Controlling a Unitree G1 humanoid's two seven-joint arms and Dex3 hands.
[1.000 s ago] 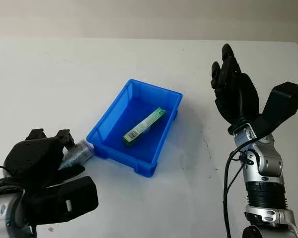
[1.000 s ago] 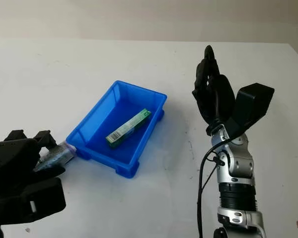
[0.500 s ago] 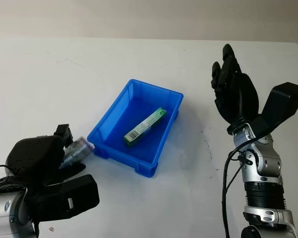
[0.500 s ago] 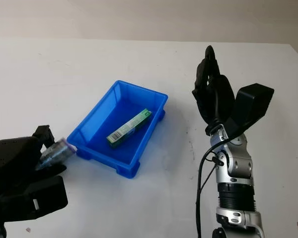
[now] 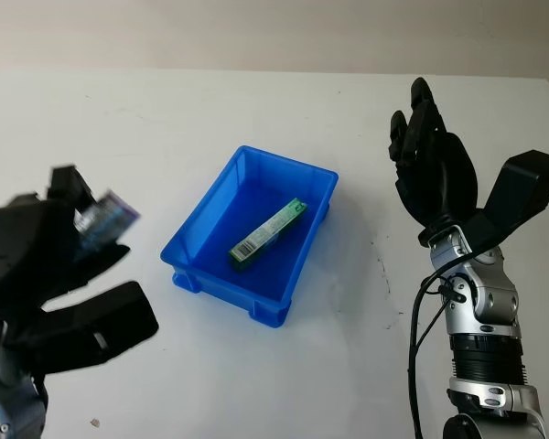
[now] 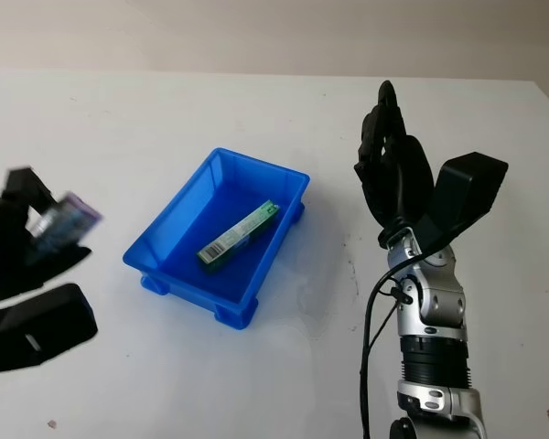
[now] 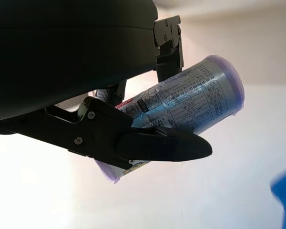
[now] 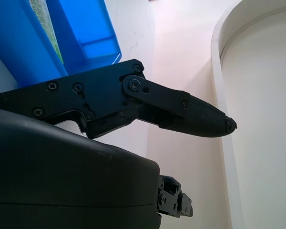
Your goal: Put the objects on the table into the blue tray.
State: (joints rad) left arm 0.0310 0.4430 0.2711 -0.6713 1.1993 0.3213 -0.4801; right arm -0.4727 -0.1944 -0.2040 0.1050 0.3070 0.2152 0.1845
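White table (image 5: 210, 119) carries a blue tray (image 5: 185, 251) near its middle, set at a slant, with a green box (image 5: 266, 233) lying lengthwise on the tray floor. In the left eye view the left hand (image 5: 38, 265) is raised above the table's left side, well left of the tray, its black fingers clamped on a tube (image 5: 104, 218) whose pale purple end sticks out past the fingertips toward the tray. The tube is clear of the table and not over the tray. The right hand (image 5: 432, 169) stands upright over the table's right side, well apart from the tray, open and holding nothing.

Seen from the right eye, the left hand (image 6: 18, 251) and the blurred tube (image 6: 62, 218) sit close to the picture's left edge, with bare table between them and the tray (image 6: 160, 242). The box (image 6: 238, 234) lies along the tray's length, and the right hand (image 6: 393, 174) is upright to the right of it.

At the left wrist, the tube (image 7: 190, 100) lies crosswise in the grip: one finger (image 7: 152, 143) presses along its lower side and another bears on its top, its printed silver body and purple-rimmed end jutting out beyond them.

At the right wrist, one finger (image 8: 181, 109) reaches out straight with nothing against it; a tray corner (image 8: 86, 33) lies beyond
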